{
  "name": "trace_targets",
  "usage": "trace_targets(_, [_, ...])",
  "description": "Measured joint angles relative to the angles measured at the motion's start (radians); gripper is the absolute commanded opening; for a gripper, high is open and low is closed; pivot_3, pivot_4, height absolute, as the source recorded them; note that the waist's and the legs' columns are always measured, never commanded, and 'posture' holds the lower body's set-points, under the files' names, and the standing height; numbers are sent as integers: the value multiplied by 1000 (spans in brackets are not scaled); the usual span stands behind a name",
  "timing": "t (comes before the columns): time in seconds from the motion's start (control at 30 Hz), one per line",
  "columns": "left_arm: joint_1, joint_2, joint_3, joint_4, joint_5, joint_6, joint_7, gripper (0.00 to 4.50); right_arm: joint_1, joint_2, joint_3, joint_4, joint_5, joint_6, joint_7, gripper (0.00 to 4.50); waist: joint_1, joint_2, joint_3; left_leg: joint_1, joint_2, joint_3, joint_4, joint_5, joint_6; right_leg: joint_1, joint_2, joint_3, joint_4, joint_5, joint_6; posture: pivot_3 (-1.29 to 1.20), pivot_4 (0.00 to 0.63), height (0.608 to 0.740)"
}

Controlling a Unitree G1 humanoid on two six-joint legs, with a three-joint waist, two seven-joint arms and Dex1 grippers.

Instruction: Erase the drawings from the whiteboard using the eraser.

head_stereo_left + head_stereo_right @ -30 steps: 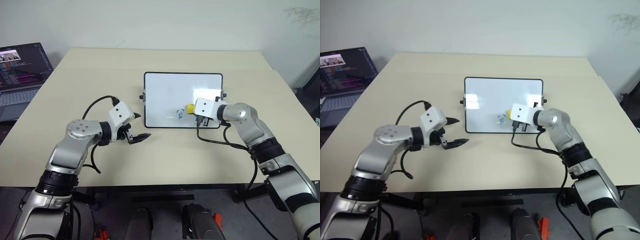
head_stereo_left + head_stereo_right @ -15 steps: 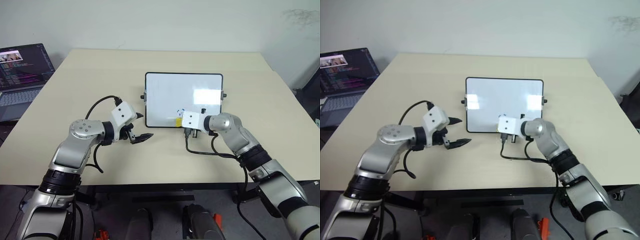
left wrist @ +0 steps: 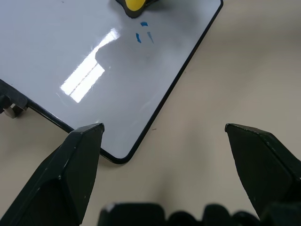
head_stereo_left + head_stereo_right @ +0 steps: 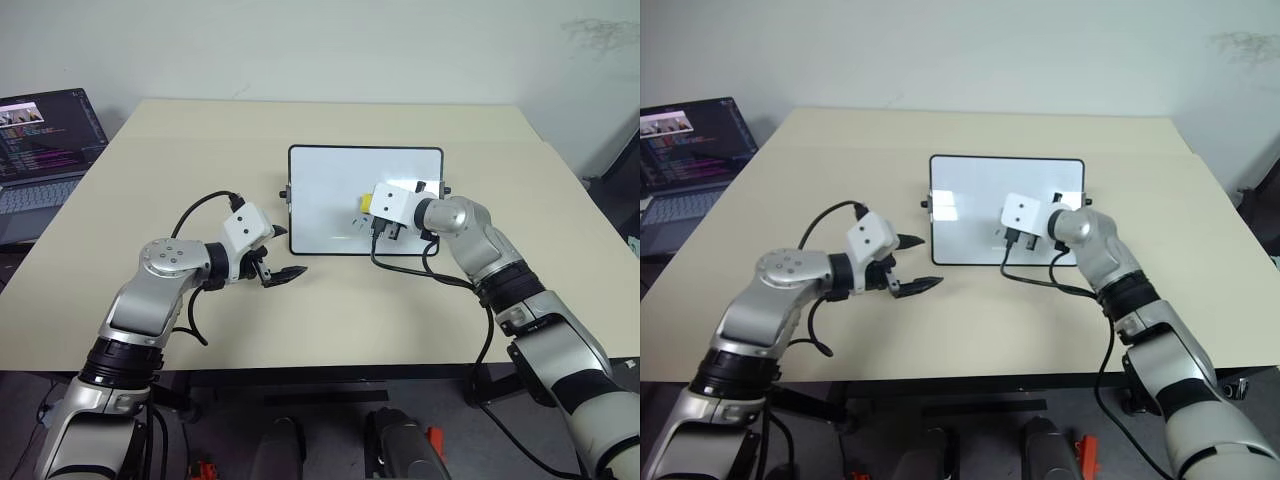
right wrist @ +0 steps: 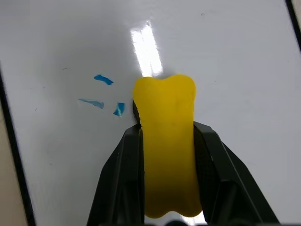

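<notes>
Right claw (image 5: 165,141) pinching yellow eraser (image 5: 167,141) on whiteboard (image 4: 330,190), beside faint blue drawings (image 5: 104,96), left claw (image 3: 164,141) spread just off whiteboard's corner, above tabletop (image 4: 330,320).

Surface: beige table (image 4: 330,310), matte top, a seam line running across its far part.
On it: whiteboard (image 4: 330,190), lying flat near the middle, long side across, thin black frame, small black knobs on the short sides.
Board face: glossy, a few small blue drawings (image 5: 103,96) left near one long edge.
Left edge: open laptop (image 4: 40,150), screen lit; whether it rests on this table, cannot tell.
</notes>
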Motion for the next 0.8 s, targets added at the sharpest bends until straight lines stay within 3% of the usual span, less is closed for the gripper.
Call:
trace_targets(0.17, [0, -1, 0, 1, 1, -1, 1, 4500, 115, -40, 71, -132, 0, -4, 159, 1036, 2, 0, 0, 0, 0, 0, -1, 0, 0, 0, 0, 0, 0, 0, 0, 0, 150, 740])
trace_targets(0.27, [-1, -5, 0, 1, 1, -3, 1, 4500, 133, -45, 77, -156, -2, 0, 172, 1036, 0, 0, 0, 0, 0, 0, 0, 0, 0, 0, 0, 0, 0, 0, 0, 0, 150, 740])
trace_targets(0.8, [-3, -9, -1, 11, 5, -18, -2, 4500, -47, -17, 27, 49, -18, -16, 3, 1033, 0, 0, 0, 0, 0, 0, 0, 0, 0, -1, -1, 0, -1, 1, -1, 0, 150, 740])
